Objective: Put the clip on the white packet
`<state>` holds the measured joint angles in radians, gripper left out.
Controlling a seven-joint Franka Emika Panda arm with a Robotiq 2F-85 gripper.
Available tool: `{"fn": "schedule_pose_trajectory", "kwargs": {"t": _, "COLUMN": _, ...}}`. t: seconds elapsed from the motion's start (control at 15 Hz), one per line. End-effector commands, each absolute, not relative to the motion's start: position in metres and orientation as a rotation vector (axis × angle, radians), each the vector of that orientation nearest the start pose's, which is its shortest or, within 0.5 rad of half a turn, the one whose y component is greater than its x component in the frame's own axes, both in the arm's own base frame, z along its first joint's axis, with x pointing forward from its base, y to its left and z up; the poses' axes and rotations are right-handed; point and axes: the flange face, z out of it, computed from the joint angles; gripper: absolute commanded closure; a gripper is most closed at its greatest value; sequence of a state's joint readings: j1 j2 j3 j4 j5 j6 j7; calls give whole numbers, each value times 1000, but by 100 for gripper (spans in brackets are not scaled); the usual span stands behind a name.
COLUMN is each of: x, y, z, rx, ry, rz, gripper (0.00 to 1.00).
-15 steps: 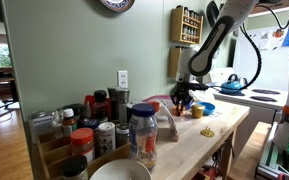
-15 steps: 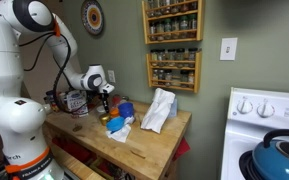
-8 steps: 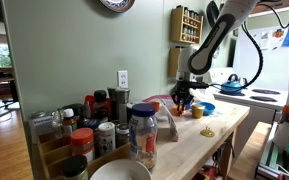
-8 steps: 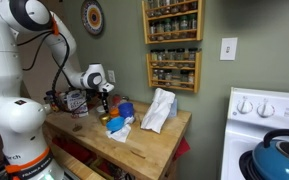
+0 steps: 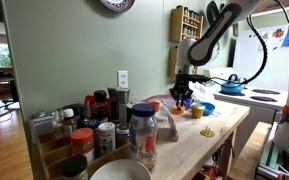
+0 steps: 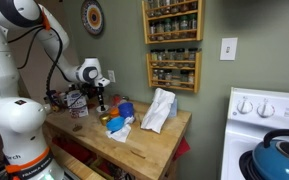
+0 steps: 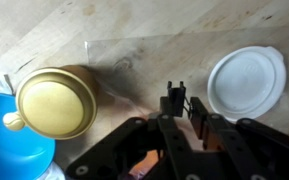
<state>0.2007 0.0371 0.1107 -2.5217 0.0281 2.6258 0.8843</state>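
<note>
My gripper (image 7: 181,125), closed on a small black clip (image 7: 176,101), hangs over the wooden counter (image 7: 134,25) between a yellow cup (image 7: 56,100) and a white lid (image 7: 246,84), while the crumpled white packet (image 6: 159,108) stands upright farther along the counter, apart from the gripper.

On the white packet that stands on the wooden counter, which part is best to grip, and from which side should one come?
Probably its upper edge, from above. The white packet stands nearly upright, leaning, with its top free and its base on the counter. Near its lower end lie blue items. The gripper is shut on the clip.
</note>
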Motion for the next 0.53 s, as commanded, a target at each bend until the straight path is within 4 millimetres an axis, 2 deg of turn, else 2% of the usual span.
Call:
{"fn": "schedule_pose_trajectory", "kwargs": {"t": 0.0, "x": 437, "y": 161, "z": 297, "rx": -2939, "ry": 841, "rz": -37, "gripper": 94}}
{"fn": "schedule_pose_trajectory", "kwargs": {"t": 0.27, "x": 429, "y": 185, "z": 331, "rx": -2900, "ry": 791, "rz": 17, "gripper": 94}}
{"fn": "schedule_pose_trajectory", "kwargs": {"t": 0.47, "x": 422, "y": 213, "z": 362, "rx": -2863, "ry": 740, "rz": 93, "gripper": 94}}
